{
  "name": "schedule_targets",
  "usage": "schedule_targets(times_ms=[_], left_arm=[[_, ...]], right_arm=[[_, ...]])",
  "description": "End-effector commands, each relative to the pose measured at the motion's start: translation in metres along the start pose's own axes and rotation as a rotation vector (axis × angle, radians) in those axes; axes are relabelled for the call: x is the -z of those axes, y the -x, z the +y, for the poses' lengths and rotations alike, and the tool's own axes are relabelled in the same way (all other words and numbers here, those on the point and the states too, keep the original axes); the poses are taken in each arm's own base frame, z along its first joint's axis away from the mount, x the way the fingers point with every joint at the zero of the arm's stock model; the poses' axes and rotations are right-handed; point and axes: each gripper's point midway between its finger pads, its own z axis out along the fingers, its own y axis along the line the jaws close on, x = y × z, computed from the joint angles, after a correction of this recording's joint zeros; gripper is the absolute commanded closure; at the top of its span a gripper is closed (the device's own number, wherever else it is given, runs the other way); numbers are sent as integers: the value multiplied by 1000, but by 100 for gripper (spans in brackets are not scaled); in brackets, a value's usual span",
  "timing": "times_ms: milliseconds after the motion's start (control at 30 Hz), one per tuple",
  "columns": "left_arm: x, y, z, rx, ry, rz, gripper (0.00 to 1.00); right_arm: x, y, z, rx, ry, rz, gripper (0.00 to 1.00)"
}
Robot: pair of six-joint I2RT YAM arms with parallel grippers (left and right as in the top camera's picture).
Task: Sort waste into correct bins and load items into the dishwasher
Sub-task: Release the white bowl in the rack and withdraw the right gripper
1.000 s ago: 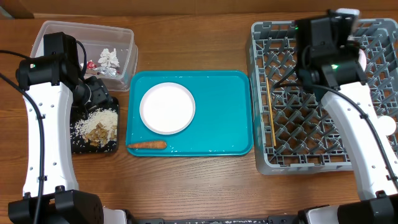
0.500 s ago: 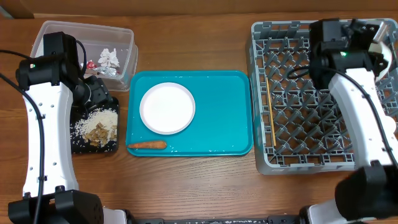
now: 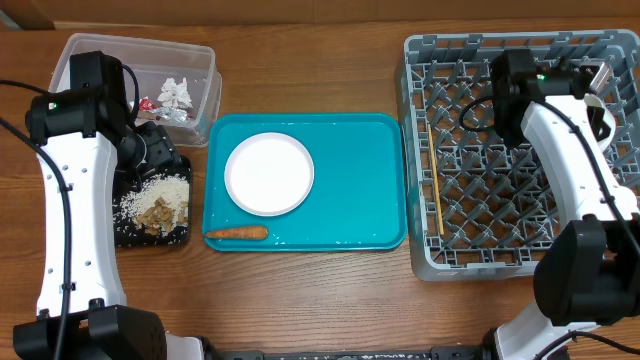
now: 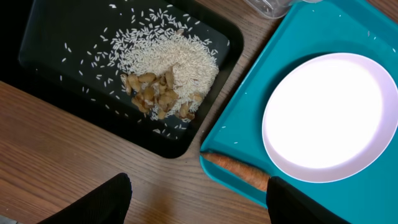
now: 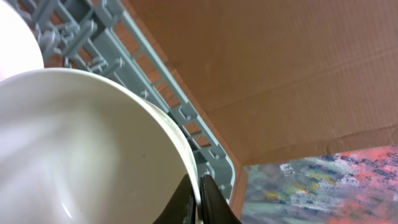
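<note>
Wooden chopsticks [image 3: 436, 180] lie front-to-back along grey rack [image 3: 470, 264] left side.

No legible text or numbers.

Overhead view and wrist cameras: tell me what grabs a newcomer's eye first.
The bright teal tray in the middle stands out, holding a white plate and an orange carrot at its near edge. The big grey dish rack fills the right side, where the right end effector pinches a white bowl by its rim.
</note>
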Motion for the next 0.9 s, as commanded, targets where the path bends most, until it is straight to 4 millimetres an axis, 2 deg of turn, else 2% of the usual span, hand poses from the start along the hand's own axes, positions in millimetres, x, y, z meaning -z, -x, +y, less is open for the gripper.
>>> schedule_targets(times_ms=[0, 167, 433, 867], left_arm=[[2, 1, 1, 17, 1, -7, 28], [2, 1, 1, 17, 1, -7, 28], [2, 2, 1, 18, -1, -9, 28], [2, 3, 1, 18, -2, -14, 28]], right_arm=[[-11, -23, 12, 70, -35, 26, 96], [-19, -36, 15, 132, -102, -5, 96], [-19, -35, 17, 136, -109, -21, 96], [-2, -37, 41, 128, -10, -31, 96]])
